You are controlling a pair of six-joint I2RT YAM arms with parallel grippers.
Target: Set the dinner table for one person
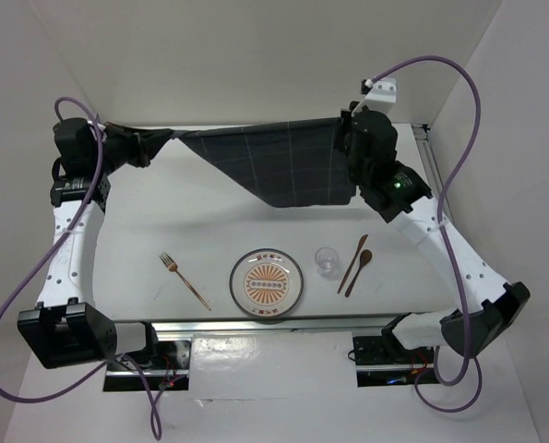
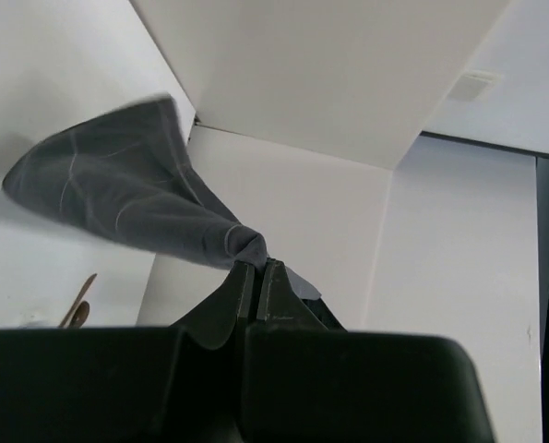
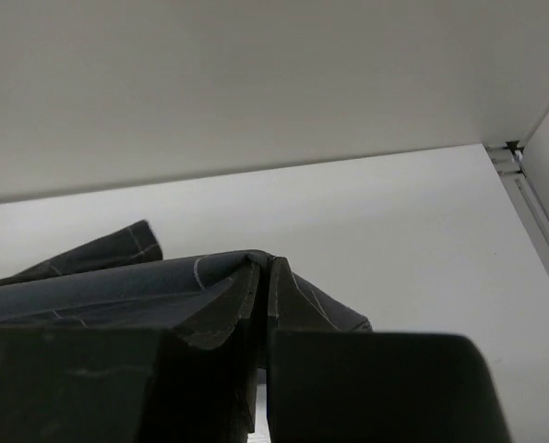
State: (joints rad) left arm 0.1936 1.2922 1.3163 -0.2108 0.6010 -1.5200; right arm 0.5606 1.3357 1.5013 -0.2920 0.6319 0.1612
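Our left claw (image 1: 156, 143), at the upper left of the overhead view, is pinched together on one corner of a dark checked cloth (image 1: 274, 161). The right claw (image 1: 342, 132), upper right, is clamped on another corner. The edge between them is pulled taut and the rest hangs as a triangle. We judge the two corners are held apart so the cloth spreads instead of bunching.

The white bench (image 1: 154, 217) fills the middle of the frame, from the arm bases up to the back wall. The cloth hangs over its far part, and we cannot tell whether the lower edge touches it. Near the front edge lie a fork (image 1: 184, 280), a plate (image 1: 268, 283), a glass (image 1: 327, 260), then what looks like a wooden knife (image 1: 352, 265) with a spoon (image 1: 358, 274) just beside it. All sit well apart from the cloth, so we think it can come down without disturbing them.

In the left wrist view, the fingers meet at lower centre with the cloth bunched between them, fanning toward the upper left.

In the right wrist view, the fingers are closed at lower centre on a fold, the cloth trailing to the left.
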